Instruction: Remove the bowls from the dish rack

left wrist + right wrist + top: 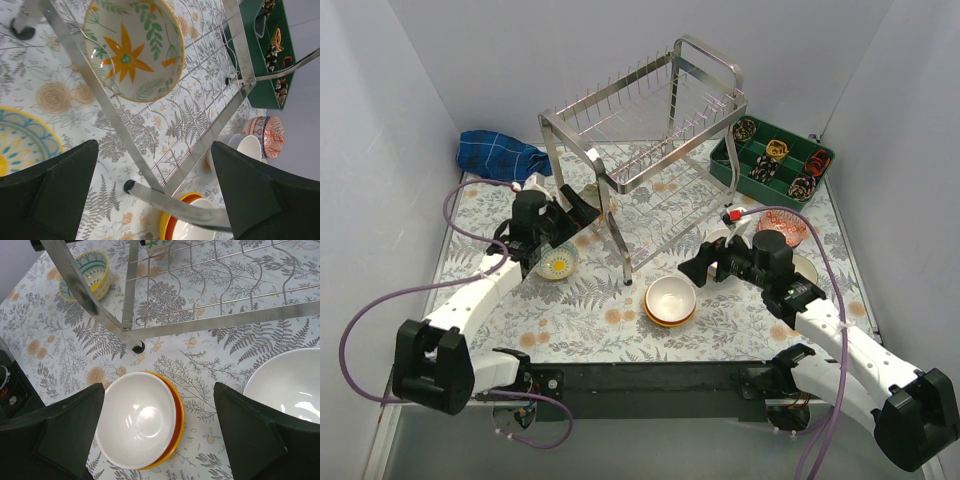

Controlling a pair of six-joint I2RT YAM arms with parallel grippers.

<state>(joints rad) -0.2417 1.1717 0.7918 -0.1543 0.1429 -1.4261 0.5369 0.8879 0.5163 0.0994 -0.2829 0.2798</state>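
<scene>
The steel dish rack stands mid-table. A cream floral bowl lies on its lower tier, behind a rack bar. My left gripper is open and empty just outside the rack's left side, facing that bowl; its jaws stand wide apart. A white bowl nested in an orange bowl sits on the table in front of the rack. My right gripper is open and empty, hovering over that stack. The rack's upper tier holds nothing.
A yellow-and-blue bowl sits left of the rack's front leg. A red patterned bowl and a white bowl sit at the right. A green divided tray is back right and a blue cloth back left.
</scene>
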